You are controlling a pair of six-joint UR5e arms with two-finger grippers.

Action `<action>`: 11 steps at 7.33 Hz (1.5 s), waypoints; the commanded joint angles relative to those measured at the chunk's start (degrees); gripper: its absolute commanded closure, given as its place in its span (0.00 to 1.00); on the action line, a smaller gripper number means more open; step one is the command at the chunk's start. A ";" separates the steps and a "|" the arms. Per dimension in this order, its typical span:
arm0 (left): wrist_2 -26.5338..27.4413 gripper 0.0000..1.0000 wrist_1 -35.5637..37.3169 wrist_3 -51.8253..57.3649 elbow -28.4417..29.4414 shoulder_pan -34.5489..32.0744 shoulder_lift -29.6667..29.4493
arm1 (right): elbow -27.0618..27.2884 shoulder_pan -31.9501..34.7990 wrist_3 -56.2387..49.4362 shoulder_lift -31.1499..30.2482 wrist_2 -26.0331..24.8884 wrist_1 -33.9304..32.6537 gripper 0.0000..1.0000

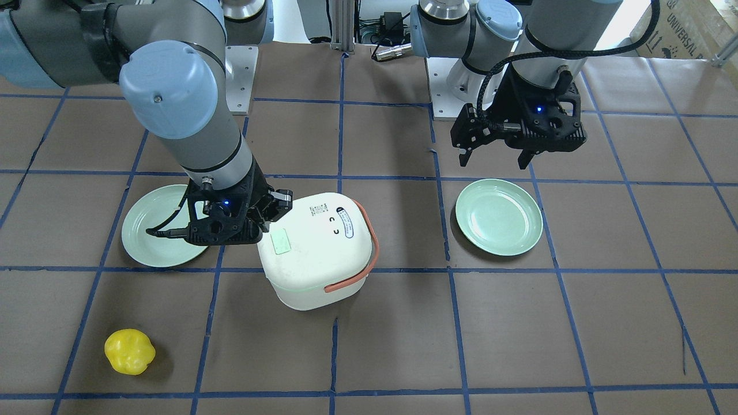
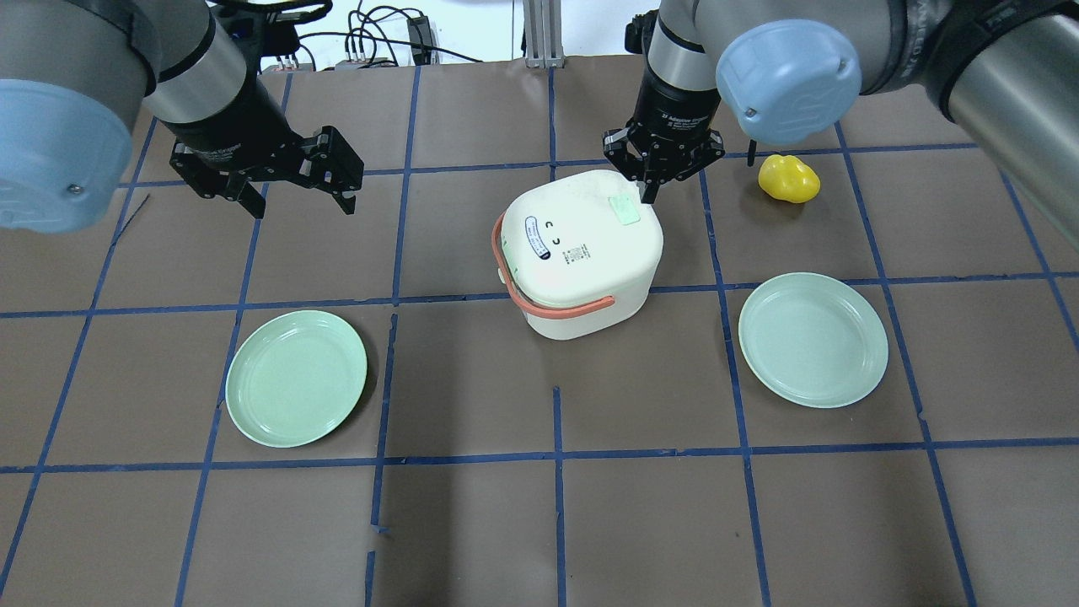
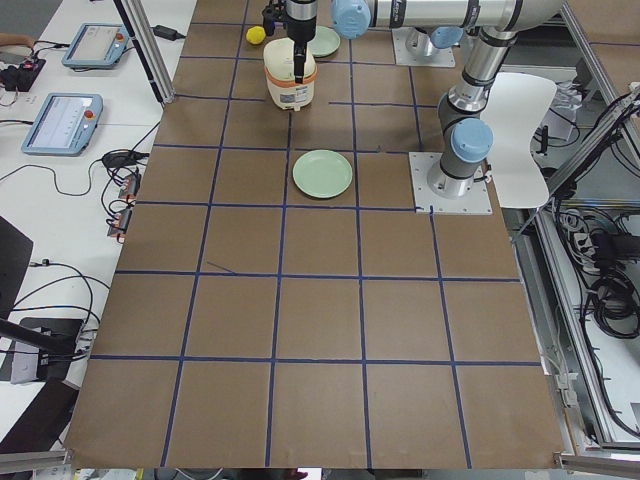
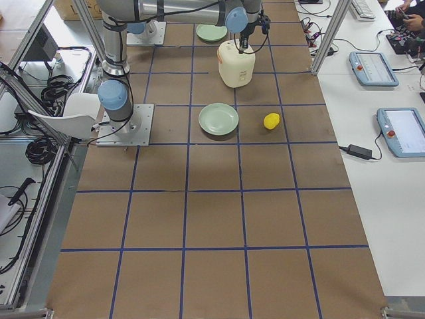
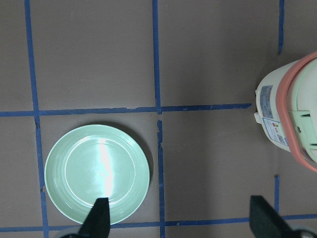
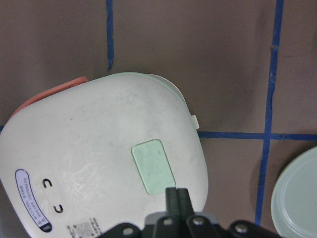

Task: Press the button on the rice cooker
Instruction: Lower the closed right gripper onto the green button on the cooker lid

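The white rice cooker [image 2: 582, 253] stands mid-table with its lid shut and its orange-red handle [image 2: 565, 305] folded to one side. A mint-green button [image 2: 625, 210] sits on the lid near one corner. My right gripper [image 2: 649, 196] is shut and empty, and points down at that corner. In the right wrist view its joined tips [image 6: 176, 191] are at the edge of the button [image 6: 154, 166]; I cannot tell if they touch. My left gripper [image 2: 299, 202] is open and empty, hovering well away from the cooker. It also shows in the front view [image 1: 493, 163].
One mint-green plate [image 2: 297, 378] lies on the robot's left and another [image 2: 813, 339] on its right, each a tile from the cooker. A yellow lumpy object [image 2: 788, 179] lies beyond the right arm's wrist. The table is brown paper with blue tape lines.
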 commanded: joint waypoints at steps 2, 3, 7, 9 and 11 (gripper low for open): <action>0.00 0.00 0.00 0.00 0.00 0.00 0.02 | 0.45 0.36 0.02 1.57 0.72 -2.43 0.89; 0.00 0.00 0.00 0.00 0.00 0.00 0.02 | 0.72 0.36 0.02 1.83 0.81 -2.87 0.88; 0.00 0.00 0.00 0.00 0.00 0.00 0.02 | 0.90 0.36 0.02 2.62 1.33 -3.05 0.87; 0.00 0.00 0.00 0.00 0.00 0.00 -0.07 | 0.90 0.36 0.11 2.80 1.33 -3.66 0.86; 0.00 0.00 0.00 0.00 0.00 0.00 0.02 | 0.90 0.36 0.02 2.80 1.33 -3.66 0.86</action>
